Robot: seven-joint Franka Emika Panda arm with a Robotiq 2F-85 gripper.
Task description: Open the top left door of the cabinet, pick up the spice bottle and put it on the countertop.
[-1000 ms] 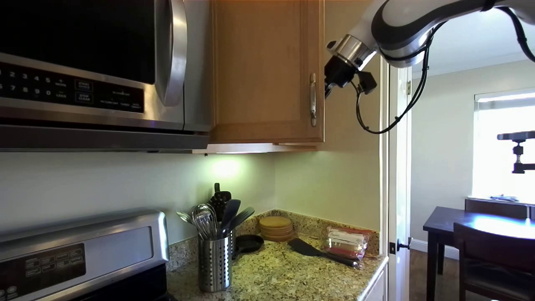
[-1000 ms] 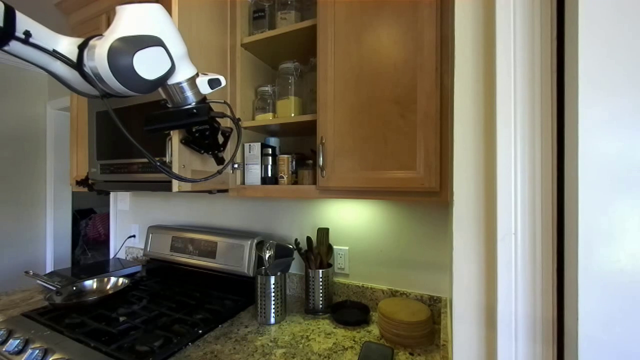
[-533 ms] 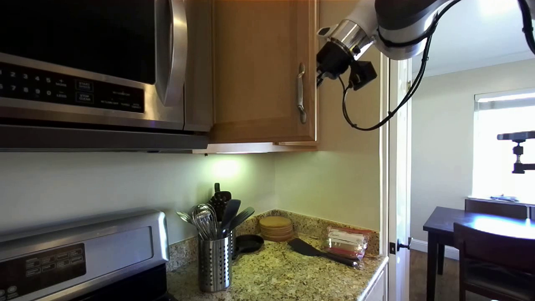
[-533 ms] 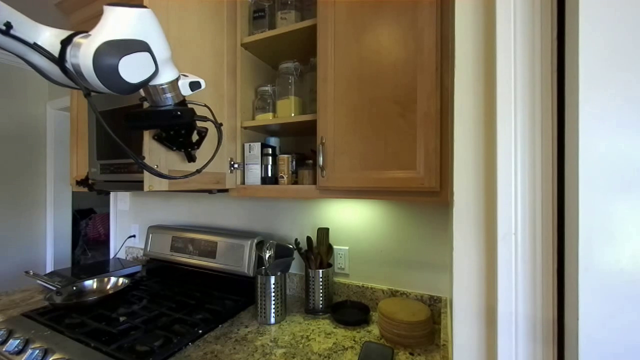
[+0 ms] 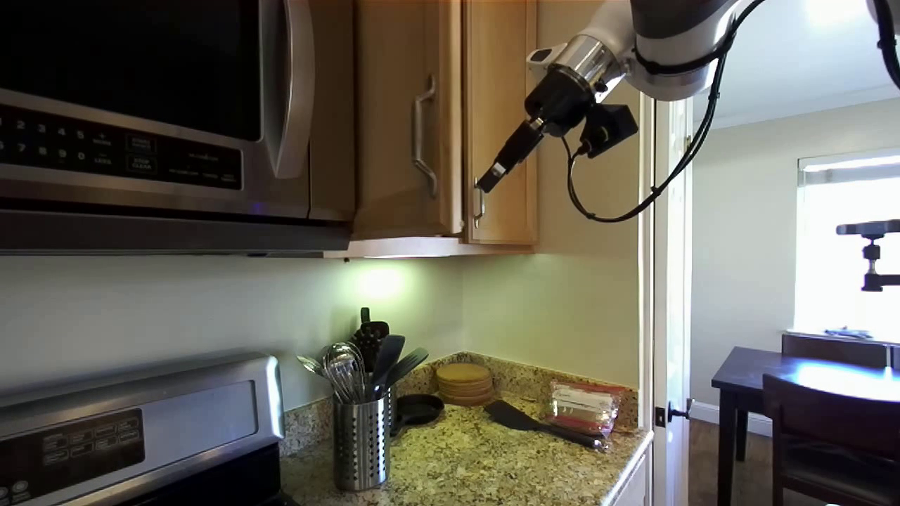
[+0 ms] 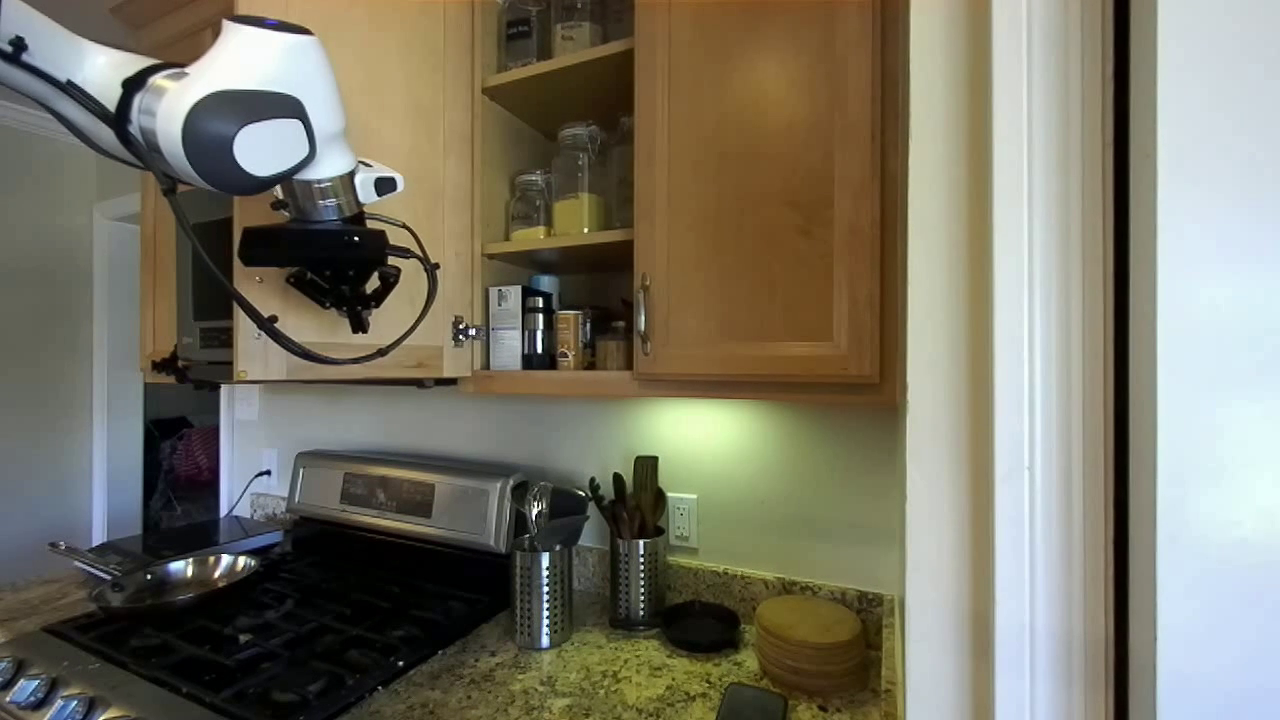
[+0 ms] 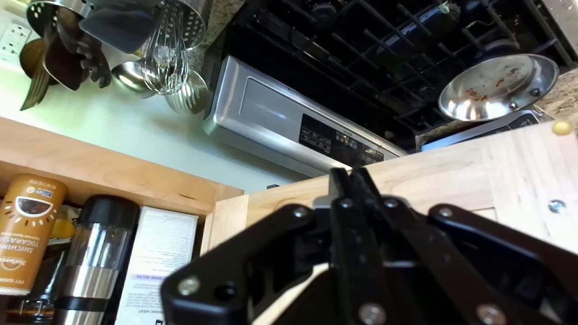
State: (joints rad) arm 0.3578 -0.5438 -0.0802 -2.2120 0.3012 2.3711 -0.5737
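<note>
The top left door (image 5: 397,119) of the cabinet (image 6: 555,385) stands swung wide open toward the microwave. Its inner face (image 6: 400,110) shows in an exterior view and in the wrist view (image 7: 451,176). The spice bottle (image 6: 570,340), yellowish-orange, stands upright on the bottom shelf. It also shows at the lower left of the wrist view (image 7: 29,230). My gripper (image 5: 489,184) is in front of the cabinet, beside the door's inner face. Its fingertips (image 7: 348,174) are together with nothing visible between them; they also show in an exterior view (image 6: 358,322). The granite countertop (image 5: 478,460) lies below.
A dark grinder (image 6: 538,335) and white box (image 6: 505,325) stand left of the bottle. The closed twin door (image 6: 760,190) is at the right. The microwave (image 5: 126,70) adjoins the open door. Utensil holders (image 6: 543,600), a stove (image 6: 290,620) and a pan (image 6: 180,580) are below.
The door has swung further open toward the microwave, uncovering the twin door in an exterior view. My gripper moved with it, then turned so its fingers show clear of the door edge.
</note>
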